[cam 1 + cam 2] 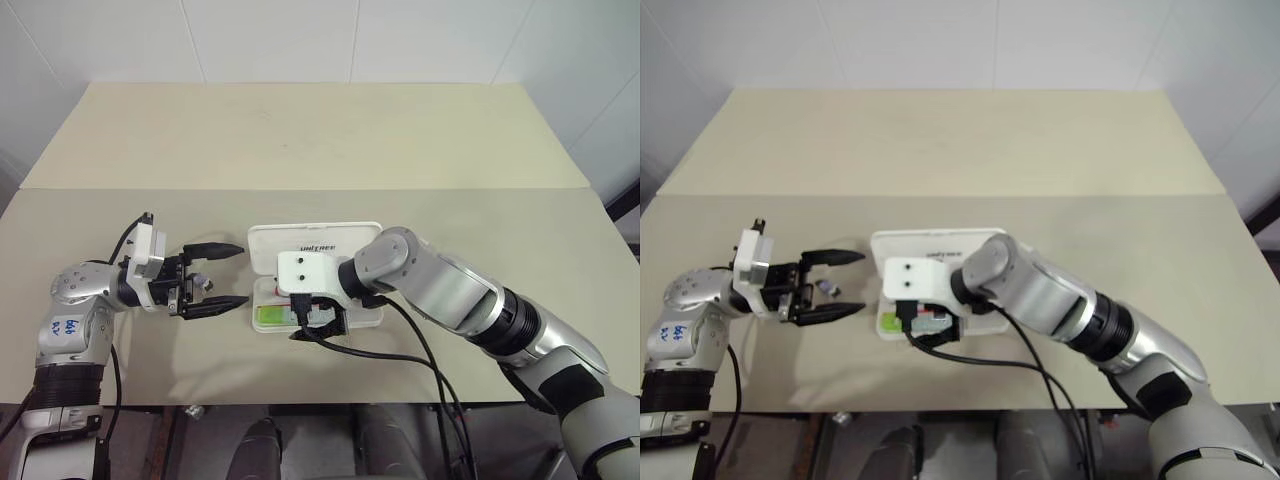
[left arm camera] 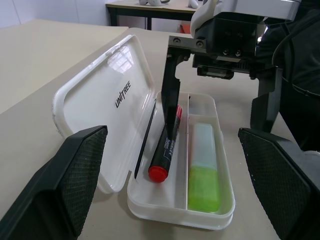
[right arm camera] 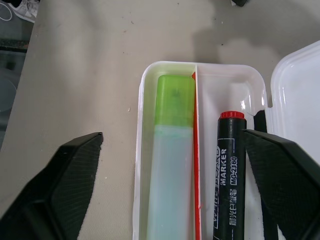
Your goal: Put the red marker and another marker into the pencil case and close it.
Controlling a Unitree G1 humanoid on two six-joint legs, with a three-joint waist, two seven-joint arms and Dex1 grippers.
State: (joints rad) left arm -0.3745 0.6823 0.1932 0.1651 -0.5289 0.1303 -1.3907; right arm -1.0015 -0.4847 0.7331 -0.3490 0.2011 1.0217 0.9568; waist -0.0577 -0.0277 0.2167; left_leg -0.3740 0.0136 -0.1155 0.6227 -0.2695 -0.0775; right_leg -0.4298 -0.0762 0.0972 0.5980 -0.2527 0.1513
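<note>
Left wrist view: red marker (image 2: 166, 145) and lime-green marker (image 2: 204, 170) both lying in the pencil case (image 2: 107, 95), side by side in separate compartments. Right end effector (image 2: 220, 107) spread wide above them, holding nothing; left end effector (image 1: 215, 278) wide too, beside the case on the worktop (image 1: 300, 130). Lid up, closing left to do.

Both grippers (left (image 1: 225, 277), right (image 1: 318, 325)) spread wide.

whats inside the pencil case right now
Two markers lie inside the open pencil case, one per compartment: the red marker nearer the lid, the green marker in the other. The right gripper hovers over their far ends, covering that end of the tray.
</note>
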